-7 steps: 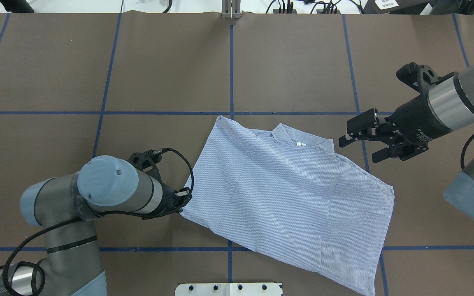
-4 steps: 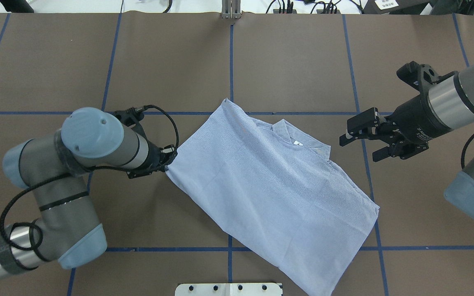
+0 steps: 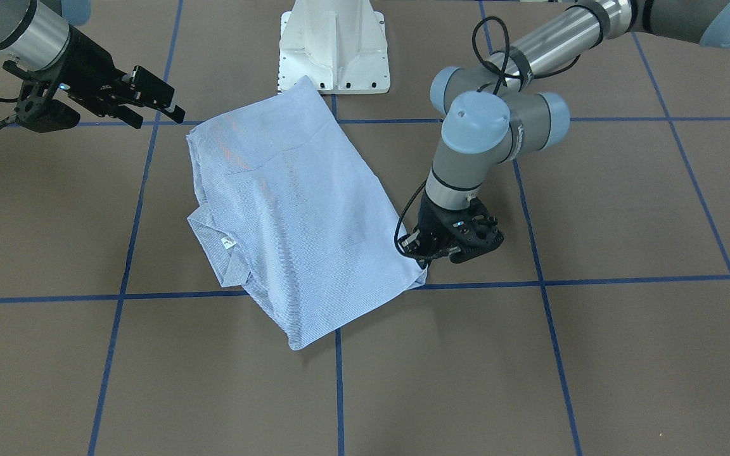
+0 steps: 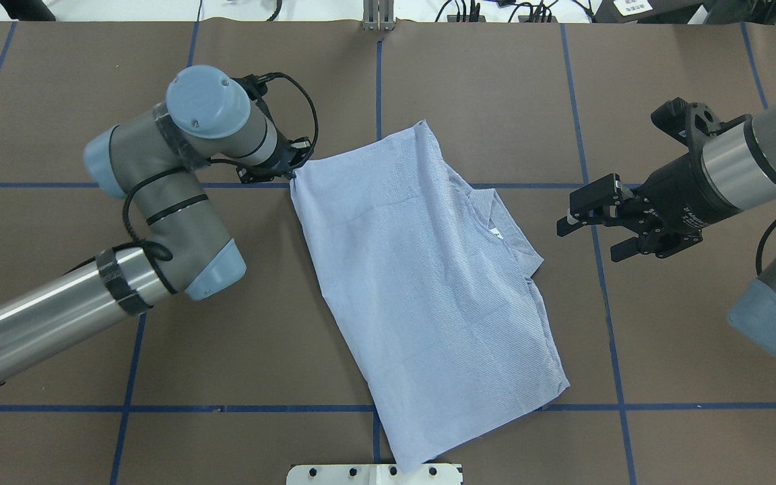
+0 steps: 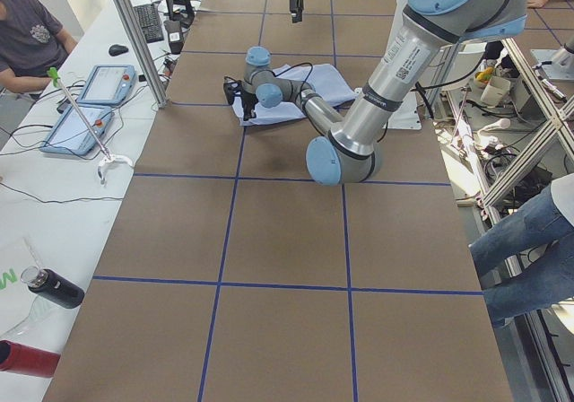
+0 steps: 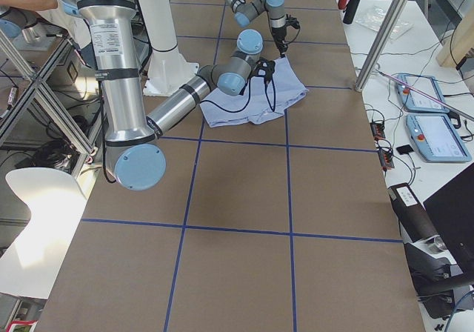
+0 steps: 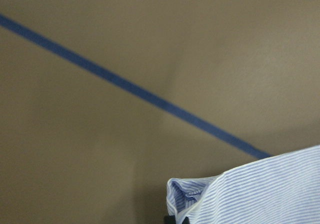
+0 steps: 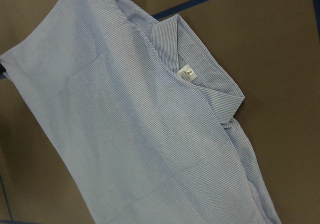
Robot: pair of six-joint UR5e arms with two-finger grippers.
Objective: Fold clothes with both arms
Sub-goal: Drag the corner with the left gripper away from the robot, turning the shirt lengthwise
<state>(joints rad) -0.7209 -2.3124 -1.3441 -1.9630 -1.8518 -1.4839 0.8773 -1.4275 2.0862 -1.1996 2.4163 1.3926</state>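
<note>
You had a thin, soft cloth shirt (image 4: pixel 428 296), finely striped and matt, with a small smooth white label (image 8: pixel 188 73), lying on a table (image 4: pixel 482 87) covered in what looked like matt brown paper and marked off with smooth blue tape (image 4: pixel 378 87). Your left arm (image 4: pixel 186 236) showed matt grey casing, a shiny brushed metal tube and smooth, plastic-looking light blue caps (image 4: pixel 207 101), with a braided black cable (image 4: pixel 124 214) along it. The right gripper (image 4: pixel 587 242) looked matt black, and the white base (image 3: pixel 333 44) looked like painted metal.
</note>
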